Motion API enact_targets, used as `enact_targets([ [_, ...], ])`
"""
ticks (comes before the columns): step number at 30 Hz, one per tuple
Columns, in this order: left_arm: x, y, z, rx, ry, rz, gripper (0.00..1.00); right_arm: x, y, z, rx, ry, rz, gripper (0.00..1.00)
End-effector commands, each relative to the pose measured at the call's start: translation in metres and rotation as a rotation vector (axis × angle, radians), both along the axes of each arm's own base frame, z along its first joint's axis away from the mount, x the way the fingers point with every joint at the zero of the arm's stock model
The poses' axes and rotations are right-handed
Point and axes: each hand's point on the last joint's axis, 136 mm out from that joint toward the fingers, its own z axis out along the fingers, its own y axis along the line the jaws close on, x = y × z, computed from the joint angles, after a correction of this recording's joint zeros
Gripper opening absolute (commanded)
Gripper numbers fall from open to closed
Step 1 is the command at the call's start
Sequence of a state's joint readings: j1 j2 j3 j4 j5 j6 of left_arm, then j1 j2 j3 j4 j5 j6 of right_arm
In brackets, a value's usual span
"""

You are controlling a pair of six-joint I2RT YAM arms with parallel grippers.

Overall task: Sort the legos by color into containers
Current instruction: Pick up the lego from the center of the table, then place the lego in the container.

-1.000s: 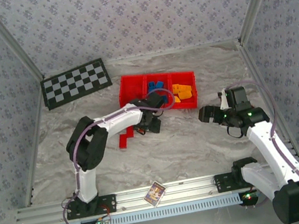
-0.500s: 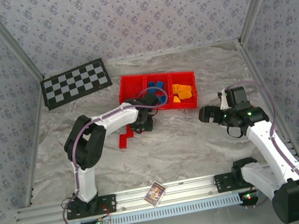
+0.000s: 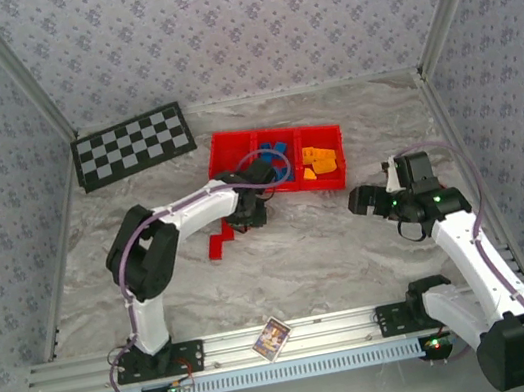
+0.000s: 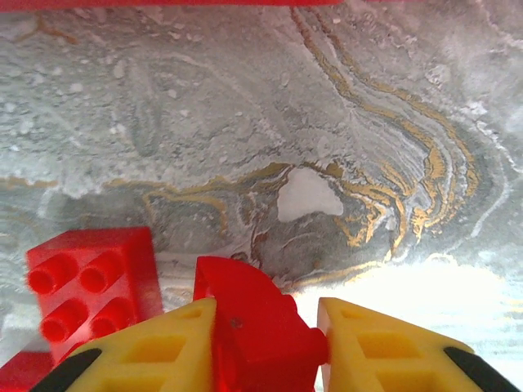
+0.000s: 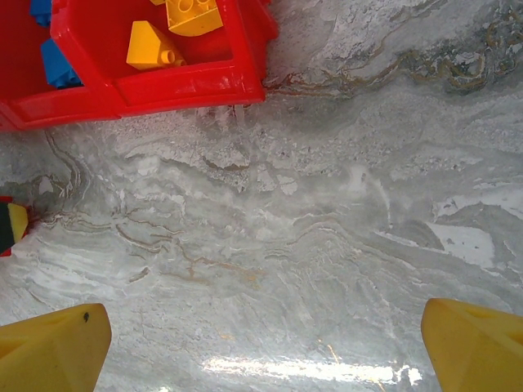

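Note:
My left gripper [image 4: 265, 331] is shut on a red lego [image 4: 249, 314], pinched between its yellow fingers just above the marble table. A red 2x2 lego [image 4: 90, 286] lies to its left. From above, the left gripper [image 3: 246, 221] sits in front of the red tray [image 3: 231, 144], next to red legos [image 3: 219, 242] on the table. The tray's middle compartment holds blue legos [image 3: 274, 148] and its right one orange legos [image 3: 320, 160]. My right gripper [image 3: 364, 200] hangs open right of the tray, with bare table between its fingers [image 5: 53, 347]. The tray's right end [image 5: 163, 86] holds orange legos [image 5: 155, 45].
A black-and-grey checkerboard mat [image 3: 134, 145] lies at the back left. A small printed card [image 3: 272, 337] rests on the front rail. Patterned walls close in the table on three sides.
The left gripper moved a little left along the tray's front to the red legos and its jaws closed on one. The right arm has not moved.

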State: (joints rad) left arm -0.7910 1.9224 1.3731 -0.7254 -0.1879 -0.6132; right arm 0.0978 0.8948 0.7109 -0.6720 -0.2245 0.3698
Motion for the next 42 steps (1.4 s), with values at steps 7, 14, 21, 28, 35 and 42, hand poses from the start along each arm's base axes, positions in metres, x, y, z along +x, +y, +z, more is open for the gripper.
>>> enact_targets([
  [7,0.009,0.014,0.073,-0.105,-0.182,0.088,0.23,-0.001,-0.002,-0.004,0.001,0.009,-0.016,1.00],
  [14,0.025,0.029,0.119,-0.217,-0.317,0.143,0.22,0.000,-0.002,-0.003,0.004,0.010,-0.015,1.00],
  [21,0.061,0.037,0.142,-0.283,-0.366,0.155,0.22,-0.001,-0.001,-0.002,0.006,0.008,-0.012,1.00],
  [28,0.108,0.017,0.149,-0.366,-0.392,0.136,0.20,-0.001,-0.002,-0.003,0.003,0.009,-0.014,1.00],
  [35,0.152,-0.006,0.134,-0.379,-0.381,0.116,0.19,-0.001,-0.002,-0.002,0.005,0.008,-0.013,1.00],
  [42,0.182,-0.011,0.114,-0.355,-0.362,0.127,0.20,0.000,-0.002,-0.003,0.006,0.007,-0.015,1.00],
])
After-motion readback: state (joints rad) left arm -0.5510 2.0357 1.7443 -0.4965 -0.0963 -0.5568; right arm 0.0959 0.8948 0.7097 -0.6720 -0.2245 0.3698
